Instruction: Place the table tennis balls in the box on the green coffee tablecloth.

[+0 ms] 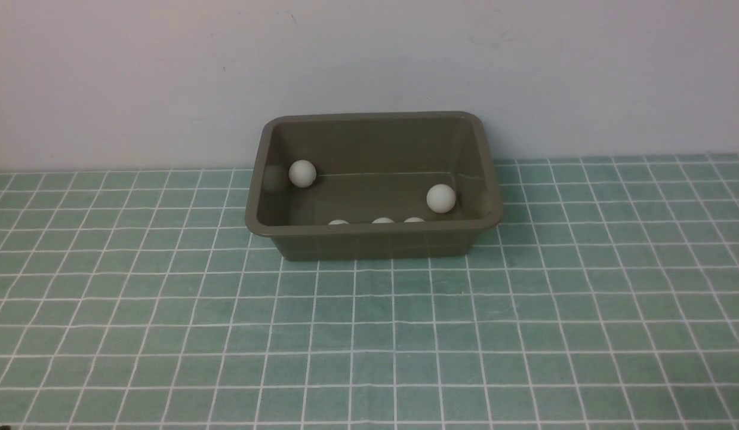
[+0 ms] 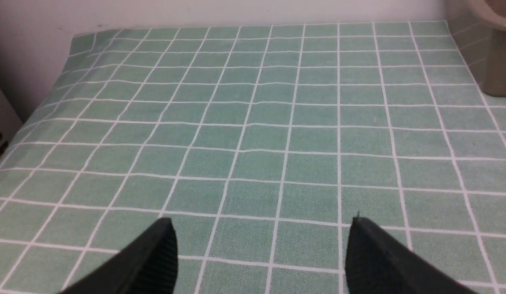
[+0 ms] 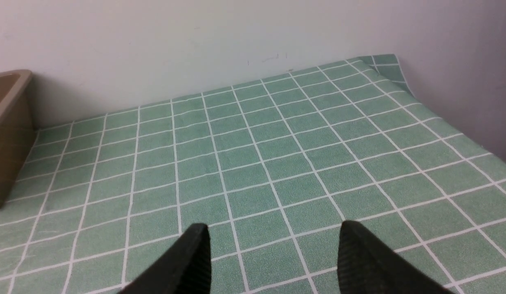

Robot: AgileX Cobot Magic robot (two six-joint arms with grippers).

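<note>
All five table tennis balls appear to lie inside the box (image 1: 373,185), which stands on the green coffee tablecloth (image 1: 369,334) at the far middle of the tabletop, close to the wall. Going from left to right in the front view: one ball (image 1: 302,173) sits by the box's left wall toward its far side, three more peek just over the near rim, the left one (image 1: 338,222), the middle one (image 1: 382,220) and the right one (image 1: 413,220), and the fifth ball (image 1: 441,198) rests near the right wall. No ball shows on the cloth in any view, so the placing step looks finished, and I judge the task to be at its end; the next move seems to call for nothing more than keeping both arms clear of the box and parked. The left gripper (image 2: 261,249) hangs over bare cloth to the left of the box, its jaws spread wide with nothing between them and touching nothing. The right gripper (image 3: 273,253) hangs over bare cloth to the right of the box, its jaws likewise standing apart, holding nothing and clear of the cloth. Neither arm shows in the front view.
</note>
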